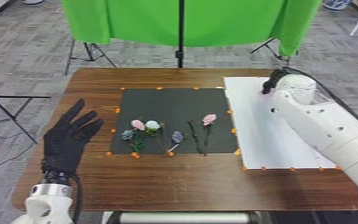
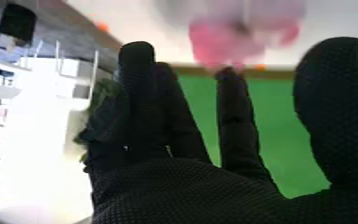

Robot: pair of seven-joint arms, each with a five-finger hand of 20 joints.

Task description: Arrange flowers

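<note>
Surface (image 1: pixel 175 192): carries the whole job, stock one side, build area the other, so it reads as a left-to-right transfer layout.

White sheet (image 1: pixel 273 142): robot's right, beside the dark mat. Probably the arranging area; pale backing makes blooms easy to see.

Dark mat (image 1: pixel 162 107): middle, looks like stock. Orange markers ring both, presumably to fix their outlines.

Left robot hand (image 1: pixel 64 147): open, fingers extended, nothing in it. Off to the mat's left, likely parked there to leave the right side room.

Right robot hand (image 2: pixel 193 192): over the sheet's far end, mostly open, thumb well apart from the nearest finger. Pink bloom (image 2: pixel 218 42) at its fingertips, over the white; can't tell if a stem is gripped or the bloom just lies there. Position suits placing or nudging it.

Flowers on mat: pink-headed stem (image 1: pixel 209 119), white flower (image 1: pixel 152 125), light pink flower (image 1: pixel 137 124), two blue-grey flowers (image 1: pixel 177 136). Heads mostly away from robot, stems toward it, presumably for easy stem picks. Left cluster is tight; a pick there could drag neighbours.
</note>
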